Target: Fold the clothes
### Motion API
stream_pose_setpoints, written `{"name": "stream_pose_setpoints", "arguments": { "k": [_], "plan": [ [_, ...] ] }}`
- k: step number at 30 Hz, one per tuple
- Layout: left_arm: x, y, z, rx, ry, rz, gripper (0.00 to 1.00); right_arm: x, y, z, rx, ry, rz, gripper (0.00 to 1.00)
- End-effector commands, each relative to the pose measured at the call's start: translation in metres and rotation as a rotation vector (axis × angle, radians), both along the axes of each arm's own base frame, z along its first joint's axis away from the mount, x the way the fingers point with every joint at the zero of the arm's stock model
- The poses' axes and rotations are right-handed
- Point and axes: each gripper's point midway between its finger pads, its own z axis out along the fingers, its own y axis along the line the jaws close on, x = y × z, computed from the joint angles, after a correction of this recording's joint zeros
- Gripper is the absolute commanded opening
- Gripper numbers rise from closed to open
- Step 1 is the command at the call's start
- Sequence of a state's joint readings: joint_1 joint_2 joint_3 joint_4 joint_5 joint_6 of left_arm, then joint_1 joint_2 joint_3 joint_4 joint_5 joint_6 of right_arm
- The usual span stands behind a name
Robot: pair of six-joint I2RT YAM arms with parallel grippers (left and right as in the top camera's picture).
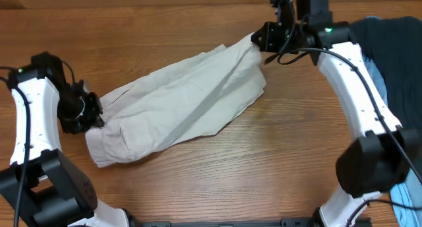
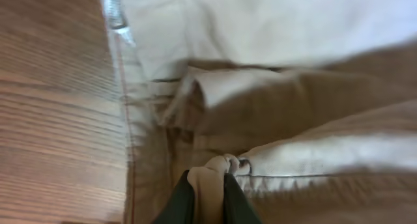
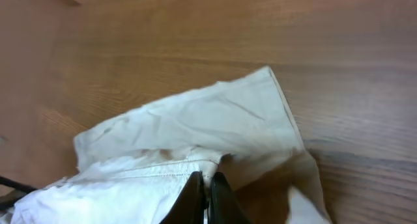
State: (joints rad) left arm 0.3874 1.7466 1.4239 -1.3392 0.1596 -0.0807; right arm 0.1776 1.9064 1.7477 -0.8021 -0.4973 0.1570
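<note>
The pale beige shorts (image 1: pixel 181 98) lie stretched across the table from lower left to upper right, wrinkled. My left gripper (image 1: pixel 94 115) is shut on a bunch of the fabric at the left end; the left wrist view shows cloth (image 2: pixel 273 68) pinched between the fingers (image 2: pixel 208 185). My right gripper (image 1: pixel 258 37) is shut on the upper right corner of the shorts, held well above the table. In the right wrist view the fingers (image 3: pixel 208 185) pinch a stitched hem, with the rest of the cloth (image 3: pixel 195 126) hanging beyond.
A dark navy garment (image 1: pixel 395 49) lies at the right edge over a light blue garment (image 1: pixel 379 75); more light blue shows at the lower right (image 1: pixel 405 194). Bare wood table (image 1: pixel 277 167) lies in front of the shorts.
</note>
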Motion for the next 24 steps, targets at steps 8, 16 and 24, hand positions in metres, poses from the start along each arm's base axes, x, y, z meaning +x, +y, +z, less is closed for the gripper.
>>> {"name": "stream_pose_setpoints", "arguments": {
  "k": [8,16,24],
  "plan": [
    [0.039,0.069,-0.013,0.270,-0.184,0.167,0.04,0.055,0.008,-0.058,-0.003,-0.056,-0.020,0.04],
    [0.032,0.104,-0.007,0.472,-0.145,0.242,0.04,0.073,0.048,-0.043,0.037,-0.201,0.025,0.05],
    [0.034,0.117,-0.003,0.542,-0.157,0.261,0.10,0.083,0.046,-0.070,-0.025,-0.178,-0.047,0.06]
  ]
}}
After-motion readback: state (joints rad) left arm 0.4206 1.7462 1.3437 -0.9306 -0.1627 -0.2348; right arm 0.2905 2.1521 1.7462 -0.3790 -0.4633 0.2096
